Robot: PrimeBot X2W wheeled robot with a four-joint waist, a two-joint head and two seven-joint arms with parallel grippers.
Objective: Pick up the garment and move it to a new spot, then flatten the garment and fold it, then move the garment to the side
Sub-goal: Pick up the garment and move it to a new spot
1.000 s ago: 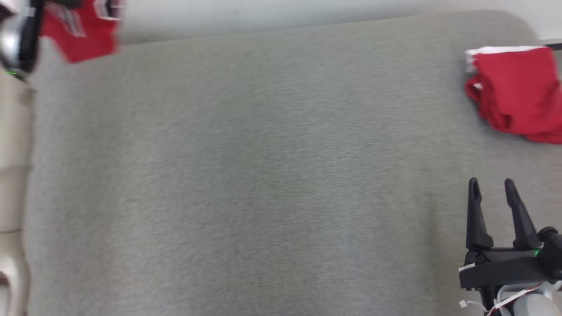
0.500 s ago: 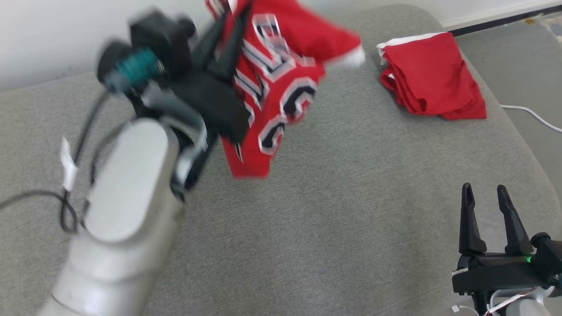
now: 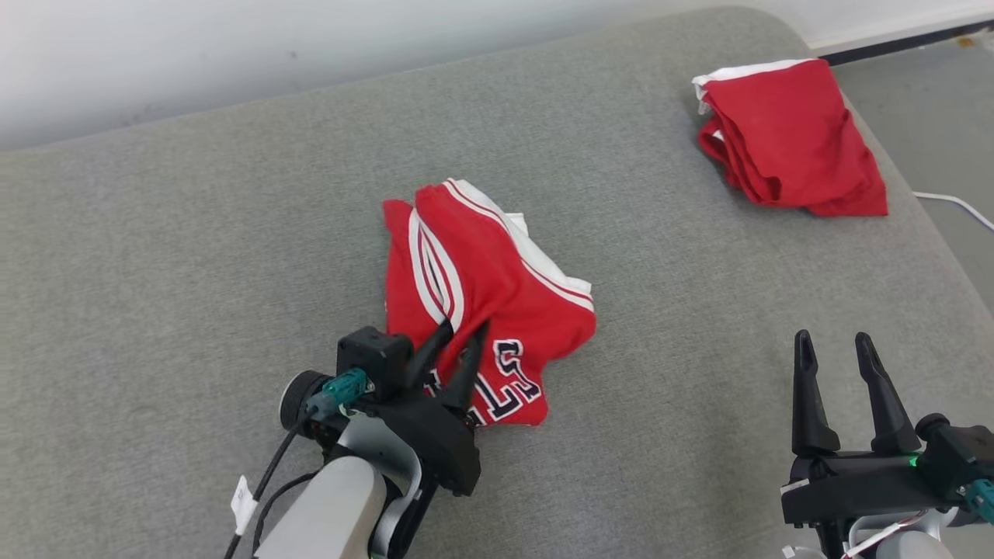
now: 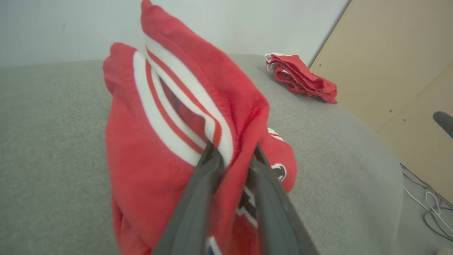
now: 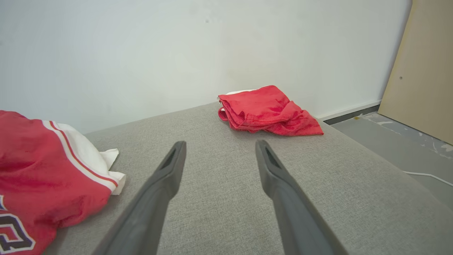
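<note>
The garment (image 3: pixel 481 272), a red jersey with white trim and dark lettering, lies crumpled in the middle of the grey cushion (image 3: pixel 194 233). My left gripper (image 3: pixel 464 330) reaches into its near edge, the two fingers opening around a fold of the white-striped trim. In the left wrist view the garment (image 4: pixel 148 159) bunches up around the left gripper (image 4: pixel 233 152), with cloth between the fingers. At the lower right my right gripper (image 3: pixel 832 341) stands open over bare cushion with nothing in it. In the right wrist view the right gripper (image 5: pixel 221 145) points past the garment (image 5: pixel 42 177).
A second red cloth (image 3: pixel 792 140), folded, lies at the cushion's far right corner, also seen as the red cloth (image 5: pixel 269 109). Beyond that edge are grey floor and a white cable (image 3: pixel 955 203). A pale wall runs behind the cushion, and a tan panel (image 4: pixel 407 53) stands to the right.
The head camera has shifted. My left arm came down from holding the garment in the air, and the garment now rests on the cushion. The right gripper stays open.
</note>
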